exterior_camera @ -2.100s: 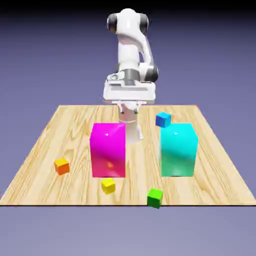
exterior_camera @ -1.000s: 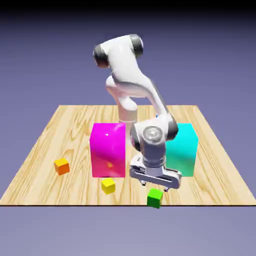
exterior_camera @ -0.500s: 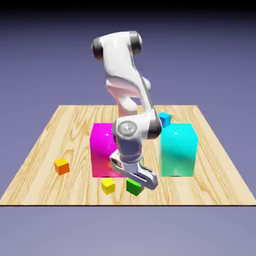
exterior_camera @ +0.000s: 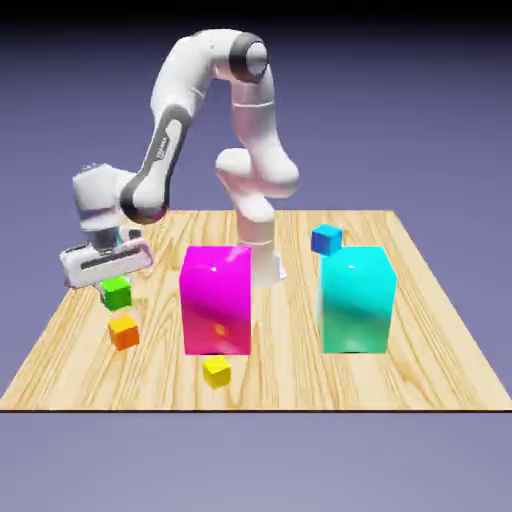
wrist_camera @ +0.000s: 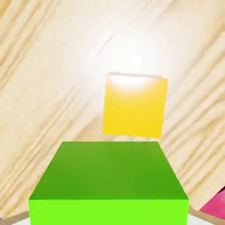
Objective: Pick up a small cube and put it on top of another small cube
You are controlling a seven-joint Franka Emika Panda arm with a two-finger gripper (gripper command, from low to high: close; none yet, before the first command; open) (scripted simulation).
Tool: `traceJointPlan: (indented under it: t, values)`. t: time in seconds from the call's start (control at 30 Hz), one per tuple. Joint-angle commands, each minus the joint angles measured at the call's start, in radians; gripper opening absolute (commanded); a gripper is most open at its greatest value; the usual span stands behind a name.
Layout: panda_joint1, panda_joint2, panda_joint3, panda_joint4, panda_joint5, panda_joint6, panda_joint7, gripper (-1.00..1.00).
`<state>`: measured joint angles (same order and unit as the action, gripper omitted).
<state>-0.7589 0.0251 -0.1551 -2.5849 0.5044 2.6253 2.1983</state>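
The tiny green cube (exterior_camera: 116,293) hangs above the table at the exterior view's left, with my gripper (exterior_camera: 114,284) shut on it. The tiny orange cube (exterior_camera: 124,331) rests on the wood just below it, slightly toward the front, with a small gap between the two. In the hand view the green cube (wrist_camera: 109,182) fills the bottom and hides my fingertips. Beyond it lies the orange cube (wrist_camera: 135,105), washed to yellow-orange by glare.
A tall magenta block (exterior_camera: 215,300) stands to the right of the orange cube, and its corner (wrist_camera: 215,206) shows in the hand view. A tall cyan block (exterior_camera: 357,298) and a tiny blue cube (exterior_camera: 326,239) are farther right, and a tiny yellow cube is just in front of the magenta block.
The arm came down on the green cube at the table's front, closed on it, then swung it across to the exterior view's left, over the orange cube.
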Motion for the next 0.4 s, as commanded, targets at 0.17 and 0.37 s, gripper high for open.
traceJointPlan:
  t: [0.17, 0.37]
  values:
    - [0.047, 0.145, 0.054, 0.031, 0.166, 0.099, -0.129, -1.0]
    - [0.048, 0.136, 0.051, 0.029, 0.155, 0.092, -0.12, 1.0]
